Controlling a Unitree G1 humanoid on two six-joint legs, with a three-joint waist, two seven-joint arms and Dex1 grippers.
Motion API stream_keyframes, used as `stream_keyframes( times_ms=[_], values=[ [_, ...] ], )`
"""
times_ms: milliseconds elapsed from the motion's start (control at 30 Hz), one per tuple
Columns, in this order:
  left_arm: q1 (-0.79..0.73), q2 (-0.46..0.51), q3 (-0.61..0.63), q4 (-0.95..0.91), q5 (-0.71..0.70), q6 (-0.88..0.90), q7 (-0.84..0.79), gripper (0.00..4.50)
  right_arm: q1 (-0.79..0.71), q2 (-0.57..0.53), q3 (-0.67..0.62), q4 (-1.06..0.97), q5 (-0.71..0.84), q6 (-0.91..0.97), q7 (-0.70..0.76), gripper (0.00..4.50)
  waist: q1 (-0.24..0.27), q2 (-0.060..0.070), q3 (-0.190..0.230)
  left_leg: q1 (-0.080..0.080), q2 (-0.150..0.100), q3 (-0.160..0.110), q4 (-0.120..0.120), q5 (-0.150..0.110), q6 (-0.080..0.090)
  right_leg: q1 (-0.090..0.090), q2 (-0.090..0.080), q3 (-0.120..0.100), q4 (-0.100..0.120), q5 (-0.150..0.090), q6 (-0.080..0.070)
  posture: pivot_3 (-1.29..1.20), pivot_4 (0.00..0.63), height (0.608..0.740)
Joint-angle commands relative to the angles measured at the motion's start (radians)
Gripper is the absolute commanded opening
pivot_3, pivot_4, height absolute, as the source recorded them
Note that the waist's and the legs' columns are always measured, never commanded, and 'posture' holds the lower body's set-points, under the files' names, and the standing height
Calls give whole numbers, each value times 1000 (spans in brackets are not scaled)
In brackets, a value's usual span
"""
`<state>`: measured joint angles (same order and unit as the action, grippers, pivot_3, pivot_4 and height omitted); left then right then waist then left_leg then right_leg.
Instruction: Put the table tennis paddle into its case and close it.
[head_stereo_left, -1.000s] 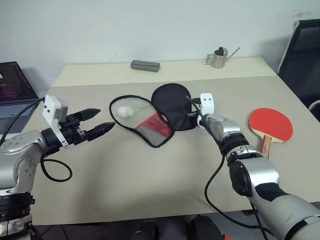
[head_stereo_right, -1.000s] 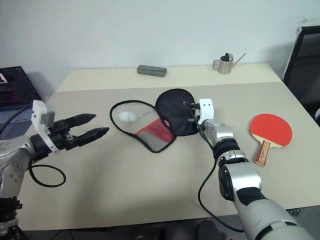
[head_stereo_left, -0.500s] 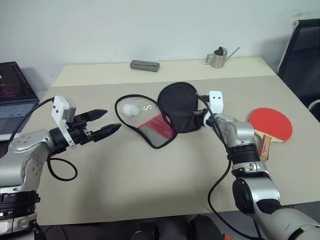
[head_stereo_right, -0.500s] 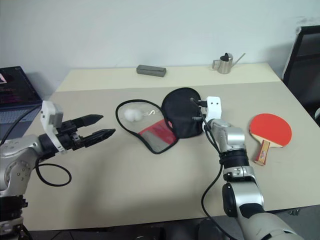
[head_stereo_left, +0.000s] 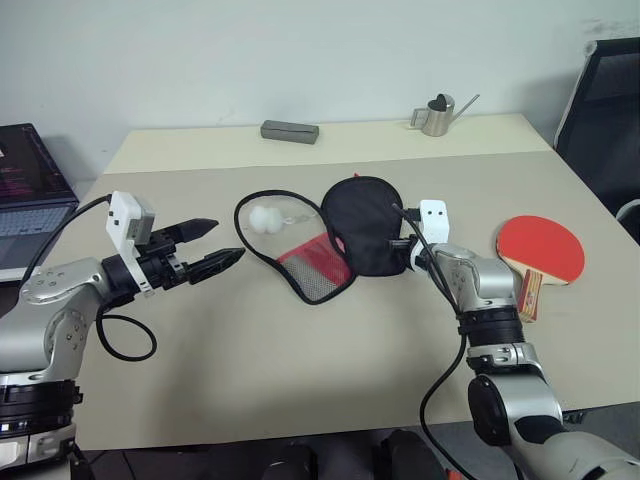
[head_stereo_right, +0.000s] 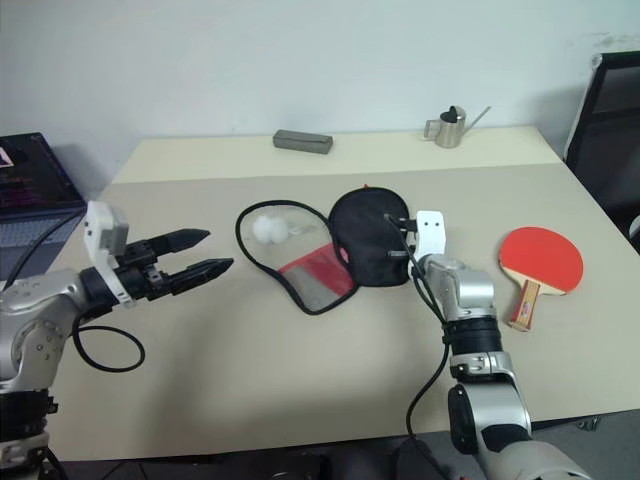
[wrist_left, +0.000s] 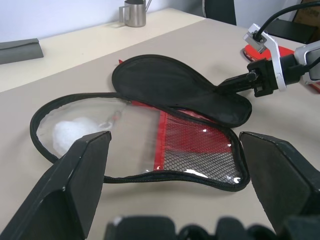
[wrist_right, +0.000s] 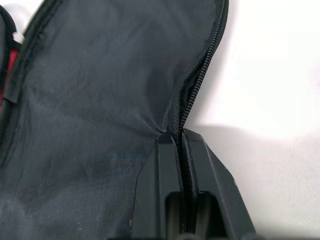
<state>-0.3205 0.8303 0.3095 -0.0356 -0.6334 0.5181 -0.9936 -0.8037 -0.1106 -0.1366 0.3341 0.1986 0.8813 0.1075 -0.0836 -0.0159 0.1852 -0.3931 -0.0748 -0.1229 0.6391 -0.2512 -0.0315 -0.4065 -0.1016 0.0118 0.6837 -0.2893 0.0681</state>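
Note:
The case (head_stereo_left: 305, 262) lies open in the middle of the table, its clear and mesh half flat, with a white pom-pom (head_stereo_left: 264, 218) on it. Its black-lined flap (head_stereo_left: 365, 225) is folded over to the right. My right gripper (head_stereo_left: 408, 255) is shut on the flap's zipper edge (wrist_right: 187, 100) at the narrow handle end. To the left of the case my left gripper (head_stereo_left: 225, 240) hovers open and level, pointing at it, touching nothing. The table tennis paddle (head_stereo_left: 542, 248) lies red face up near the table's right edge, to the right of my right arm.
A grey box (head_stereo_left: 290, 131) and a small metal watering can (head_stereo_left: 437, 115) stand at the table's far edge. A laptop (head_stereo_left: 25, 190) sits off to the left, and a black chair (head_stereo_left: 605, 100) stands beyond the right corner.
My right gripper has drawn back towards me and a little to the right, pulling the black flap with it; the whole case slid slightly right. The left gripper has barely moved.

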Motion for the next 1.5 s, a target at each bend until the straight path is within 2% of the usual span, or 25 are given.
stream_keyframes(
  times_ms=[33, 133, 200, 267, 400, 667, 767, 800, 833, 1067, 1300, 1500],
  values=[
    [-15, 7, 11, -33, -2, -15, -4, 4500, -23, -11, -10, 32, -10, -61, -10, 26, 0, 0, 0, 0, 0, 0, 0, 0, 0, 0, 0, 0, 0, 0, 0, 0, 150, 740],
    [-19, 5, 7, -31, 2, -17, -3, 4500, -33, -26, -5, 81, -26, -126, -7, 708, 0, 0, 0, 0, 0, 0, 1, 0, 0, 0, 0, 0, 1, 0, 0, 0, 150, 740],
    [-20, 4, 5, -30, 3, -18, -1, 4500, -39, -35, -10, 108, -34, -166, -9, 1317, 0, 0, 0, 0, 0, 0, 2, 0, 0, 0, 0, 0, 2, 0, 0, 0, 150, 740],
    [-21, 4, 4, -30, 4, -20, -1, 4500, -43, -46, -12, 125, -39, -197, -11, 2114, 0, 0, 0, 0, 0, 0, 3, 0, 0, 1, 0, 0, 3, 0, 0, 0, 150, 740],
    [-23, 2, 3, -30, 4, -20, 1, 4500, -49, -64, -11, 135, -38, -234, -4, 3430, 0, 0, 0, 0, 0, 0, 4, -1, 2, 1, 0, 0, 5, 0, 0, 0, 150, 740],
    [-16, 2, -9, -52, 2, -18, -13, 4500, 0, -93, -25, -26, 17, -171, 55, 3430, 1, 0, 0, 0, 0, 0, 4, -1, 2, 0, 0, 1, 5, 0, 0, 0, 150, 740],
    [-21, -4, -12, -56, 0, -19, -8, 4500, 29, -110, -33, -117, 34, -120, 60, 4044, 2, 0, 0, 0, 0, 0, 5, -1, 2, 0, 0, 1, 5, 0, 0, 0, 150, 740],
    [-24, -6, -15, -57, 0, -19, -7, 4500, 38, -119, -31, -144, 36, -109, 62, 4372, 2, 0, 0, 0, 0, 0, 5, -1, 3, 0, 1, 1, 5, 0, 0, 0, 150, 740],
    [-29, -7, -18, -57, 1, -21, -7, 4500, 46, -126, -30, -170, 37, -96, 61, 4472, 2, 0, 0, 0, 0, 0, 5, -2, 3, 0, 1, 1, 5, 0, 0, 0, 150, 740],
    [-75, -9, -53, -60, 22, -39, -18, 4500, 119, -180, -65, -384, 43, 35, 30, 4472, 5, 0, 0, 0, 0, 0, 5, -2, 3, 0, 0, 1, 5, 0, 0, 0, 150, 740],
    [-117, -19, -125, -52, 89, -103, -43, 4500, 300, -151, -101, -698, -3, 179, -99, 4472, 11, 0, 0, 0, 0, 0, 5, -2, 4, 0, 1, 1, 5, 0, 0, 0, 150, 740],
    [-167, -37, -164, -16, 104, -116, -75, 4500, 437, -104, -130, -844, -100, 179, -236, 4472, 27, 0, 0, 0, 0, 0, 5, -2, 4, 0, 1, 1, 6, 0, 0, 0, 150, 740]
  ],
)
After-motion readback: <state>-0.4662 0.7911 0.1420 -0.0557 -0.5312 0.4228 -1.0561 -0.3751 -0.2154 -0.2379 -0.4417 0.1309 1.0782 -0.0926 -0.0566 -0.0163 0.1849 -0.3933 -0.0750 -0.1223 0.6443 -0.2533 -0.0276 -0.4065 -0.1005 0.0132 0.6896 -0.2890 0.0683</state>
